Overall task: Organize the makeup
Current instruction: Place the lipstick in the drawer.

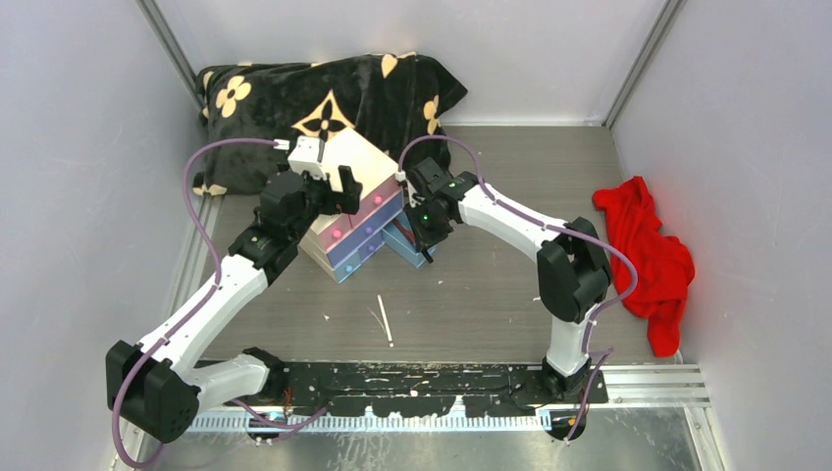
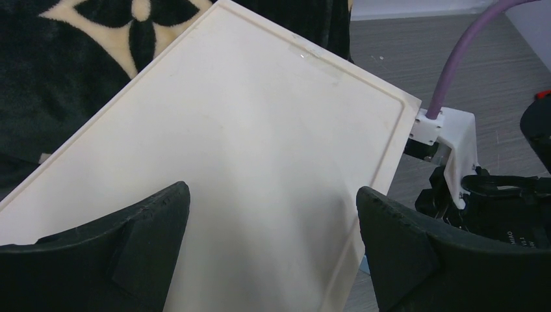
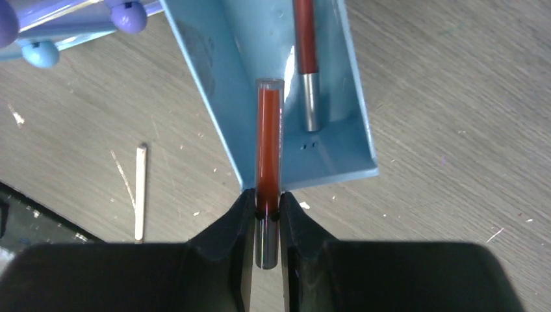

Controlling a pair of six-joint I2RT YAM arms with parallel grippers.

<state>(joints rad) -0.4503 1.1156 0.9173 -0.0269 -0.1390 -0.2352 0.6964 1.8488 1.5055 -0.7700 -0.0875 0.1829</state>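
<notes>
My right gripper (image 3: 267,211) is shut on a red-brown pencil (image 3: 268,143) with a clear cap. The pencil's far end reaches over the pulled-out blue drawer (image 3: 338,153). A second red-brown pencil (image 3: 306,45) with a silver end lies inside that drawer. A thin white pencil (image 3: 140,192) lies loose on the table. From above, the right gripper (image 1: 424,238) is at the blue drawer (image 1: 410,253) beside the cream box (image 1: 358,167). My left gripper (image 2: 273,221) is open wide, its fingers straddling the cream box's flat top (image 2: 260,143) with nothing held.
A black pillow with cream flowers (image 1: 324,93) lies behind the box. A red cloth (image 1: 648,250) sits at the right wall. Purple and blue drawer knobs (image 3: 128,16) show near the open drawer. The white pencil (image 1: 385,319) lies in front of the box.
</notes>
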